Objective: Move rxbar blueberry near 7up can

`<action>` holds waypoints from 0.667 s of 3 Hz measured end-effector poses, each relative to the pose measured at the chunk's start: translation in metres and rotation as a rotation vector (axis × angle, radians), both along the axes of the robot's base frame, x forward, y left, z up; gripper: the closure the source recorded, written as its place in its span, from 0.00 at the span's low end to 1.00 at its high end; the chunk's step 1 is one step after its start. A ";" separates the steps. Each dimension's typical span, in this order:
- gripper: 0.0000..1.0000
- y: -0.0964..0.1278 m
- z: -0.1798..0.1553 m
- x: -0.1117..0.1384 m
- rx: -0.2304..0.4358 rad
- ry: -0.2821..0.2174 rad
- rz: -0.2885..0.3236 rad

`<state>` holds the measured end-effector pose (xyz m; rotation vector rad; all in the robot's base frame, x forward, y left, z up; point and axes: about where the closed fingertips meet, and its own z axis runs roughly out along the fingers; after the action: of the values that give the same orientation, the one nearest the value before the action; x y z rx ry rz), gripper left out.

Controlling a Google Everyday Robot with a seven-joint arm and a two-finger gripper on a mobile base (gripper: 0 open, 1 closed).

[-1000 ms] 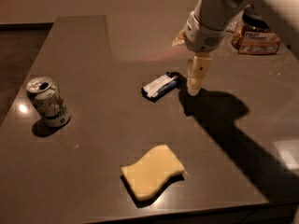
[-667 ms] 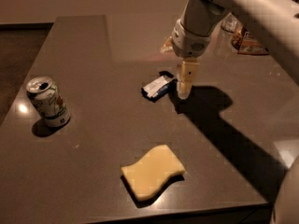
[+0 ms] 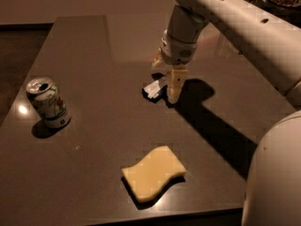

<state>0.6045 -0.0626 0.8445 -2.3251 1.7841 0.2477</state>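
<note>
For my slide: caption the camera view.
Gripper poised at the rxbar blueberry; 7up can stands far left, sponge nearer camera.

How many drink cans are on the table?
1. The can stands upright at the left of the table, far from the gripper, which is down at the snack bar. The arm could hide others.

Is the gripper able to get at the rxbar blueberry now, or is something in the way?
Probably yes. The gripper is low beside the rxbar blueberry, right at its edge, and nothing lies between them.
</note>
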 end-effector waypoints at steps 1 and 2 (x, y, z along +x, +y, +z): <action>0.39 0.008 -0.005 0.000 -0.006 0.024 0.016; 0.64 0.019 0.000 0.001 0.010 0.030 0.025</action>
<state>0.6051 -0.0440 0.8450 -2.3495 1.7647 0.2969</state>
